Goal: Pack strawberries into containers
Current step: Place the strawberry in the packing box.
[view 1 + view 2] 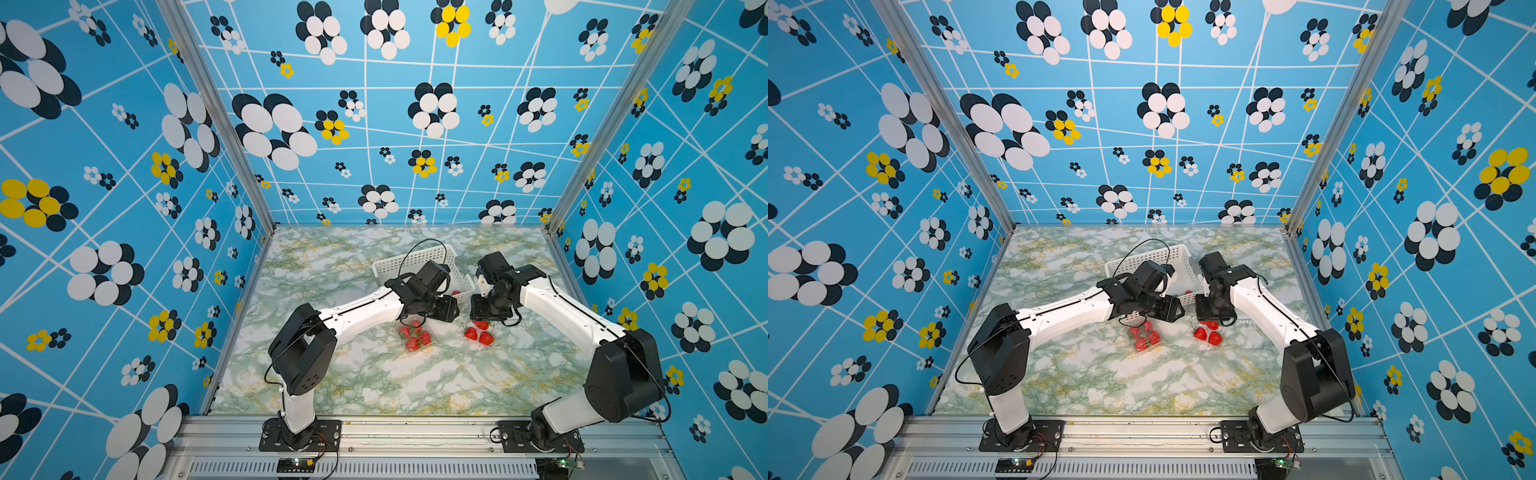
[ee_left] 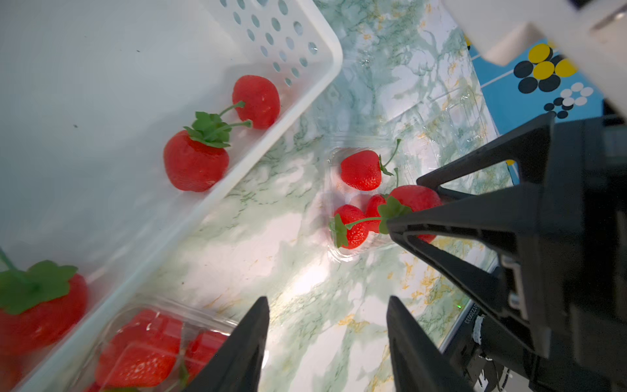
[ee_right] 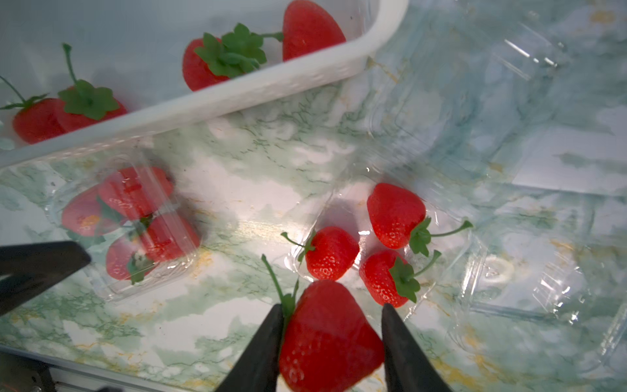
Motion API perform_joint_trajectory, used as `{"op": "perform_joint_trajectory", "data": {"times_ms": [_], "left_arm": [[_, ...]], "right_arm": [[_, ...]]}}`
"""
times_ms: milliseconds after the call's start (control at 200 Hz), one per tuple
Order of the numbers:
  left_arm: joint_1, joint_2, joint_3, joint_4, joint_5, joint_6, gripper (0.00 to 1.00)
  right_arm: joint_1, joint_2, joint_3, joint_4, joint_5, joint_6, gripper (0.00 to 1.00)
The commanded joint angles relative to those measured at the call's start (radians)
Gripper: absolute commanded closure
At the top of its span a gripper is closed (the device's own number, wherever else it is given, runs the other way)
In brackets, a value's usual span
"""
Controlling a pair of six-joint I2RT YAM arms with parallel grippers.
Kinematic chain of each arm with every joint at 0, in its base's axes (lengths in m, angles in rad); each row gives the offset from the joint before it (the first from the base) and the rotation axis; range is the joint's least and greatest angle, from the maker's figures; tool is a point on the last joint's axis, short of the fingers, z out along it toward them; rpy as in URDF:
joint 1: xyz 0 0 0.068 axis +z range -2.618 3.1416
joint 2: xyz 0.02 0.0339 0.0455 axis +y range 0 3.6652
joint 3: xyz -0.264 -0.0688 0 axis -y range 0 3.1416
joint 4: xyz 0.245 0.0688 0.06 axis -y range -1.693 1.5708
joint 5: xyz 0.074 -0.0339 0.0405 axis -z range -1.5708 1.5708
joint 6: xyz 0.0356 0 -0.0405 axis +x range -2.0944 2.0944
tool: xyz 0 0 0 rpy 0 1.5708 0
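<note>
Right gripper pinched a strawberry, bottom centre, over a container holding three; left gripper spread, empty; next would need lowering, release.

A shut container lies just in front of the basket, its clear lid closed over four red strawberries packed tight. Next along the basket's front wall we find an open container with three berries on their sides, green caps and thin stems turned different ways. A fourth berry hangs over this box's edge farthest from the basket, pinched in the right gripper. Four loose berries rest inside the basket in two pairs. Past the basket's corner lies empty clear plastic; we cannot tell its lid from its box.
</note>
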Motion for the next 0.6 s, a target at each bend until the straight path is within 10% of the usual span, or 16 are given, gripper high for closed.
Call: {"op": "perform_joint_trajectory", "data": {"times_ms": [0, 595], "left_arm": [[-0.017, 0.033, 0.039, -0.025, 0.007, -0.011, 0.43], [-0.035, 0.072, 0.077, -0.044, 0.014, -0.008, 0.43]], "right_arm": [[-0.028, -0.037, -0.055, 0.055, -0.028, 0.025, 0.77], [-0.097, 0.05, -0.1, 0.119, -0.039, -0.004, 0.77]]}}
